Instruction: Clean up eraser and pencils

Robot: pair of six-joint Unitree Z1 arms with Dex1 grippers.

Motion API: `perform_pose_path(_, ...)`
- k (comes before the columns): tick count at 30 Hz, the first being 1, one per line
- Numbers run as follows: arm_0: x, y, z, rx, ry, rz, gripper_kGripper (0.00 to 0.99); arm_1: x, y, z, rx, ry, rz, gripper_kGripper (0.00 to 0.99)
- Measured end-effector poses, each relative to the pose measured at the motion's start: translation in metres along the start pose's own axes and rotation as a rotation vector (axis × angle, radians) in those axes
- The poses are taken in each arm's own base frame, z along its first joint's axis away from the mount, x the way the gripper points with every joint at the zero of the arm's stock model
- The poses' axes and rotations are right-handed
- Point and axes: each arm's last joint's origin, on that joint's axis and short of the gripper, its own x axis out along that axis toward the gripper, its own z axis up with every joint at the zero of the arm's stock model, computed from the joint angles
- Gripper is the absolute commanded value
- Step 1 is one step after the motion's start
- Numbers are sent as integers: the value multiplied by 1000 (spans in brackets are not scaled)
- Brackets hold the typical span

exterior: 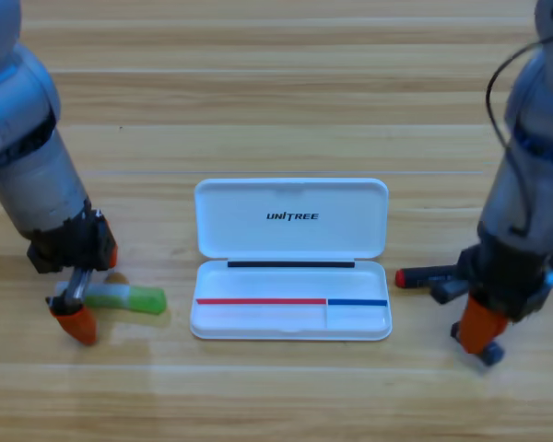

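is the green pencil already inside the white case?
No. The green pencil lies on the table left of the open white case, at the left hand.

Open case [291,258] mid-table; short pencil [129,297] left of it, long pencil [426,275] right.

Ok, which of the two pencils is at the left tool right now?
The green and whitish pencil, lying left of the white case at the left tool. The black, red-ended pencil lies by the right tool.
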Motion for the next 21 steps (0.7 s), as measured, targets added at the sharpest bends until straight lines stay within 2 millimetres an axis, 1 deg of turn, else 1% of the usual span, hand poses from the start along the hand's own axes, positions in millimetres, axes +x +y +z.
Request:
perform_pose_path(1,1,-1,0,0,1,-3,986,-11,3,-1,-98,0,-1,0)
perform_pose_path(3,3,-2,-1,-1,5,-8,985,-40,13,-4,-398,-16,-2,0)
perform_pose_path(4,4,-2,-2,-1,3,-7,985,-49,17,-5,-482,-21,-3,0)
perform_pose_path(6,4,-2,-2,-1,1,-4,971,-61,25,-5,-594,-31,-7,0)
perform_pose_path(8,5,-2,-3,-3,-3,-4,953,-67,30,-3,-696,-44,-22,0)
perform_pose_path(11,5,-4,-4,-4,-9,-2,854,-77,37,8,-794,-91,-50,0)
perform_pose_path(12,5,-5,-4,-4,-9,-3,808,-78,39,13,-822,-99,-59,0)
perform_pose_path(14,6,-6,-5,-4,-9,-5,672,-73,42,27,-865,-101,-75,0)
perform_pose_path(15,6,-6,-5,-4,-10,-5,588,-67,44,35,-872,-93,-75,0)
perform_pose_path(16,6,-6,-5,-4,-12,-1,483,-61,45,40,-877,-86,-73,0)
perform_pose_path(17,6,-5,-4,-4,-13,2,331,-54,46,47,-882,-75,-71,0)
perform_pose_path(18,6,-5,-4,-3,-14,3,123,-49,48,53,-890,-70,-70,0)
perform_pose_path(19,6,-5,-4,1,-15,4,0,-43,49,58,-900,-63,-68,0)
perform_pose_path(21,6,-4,-4,26,-17,8,0,-35,52,66,-919,-51,-66,0)
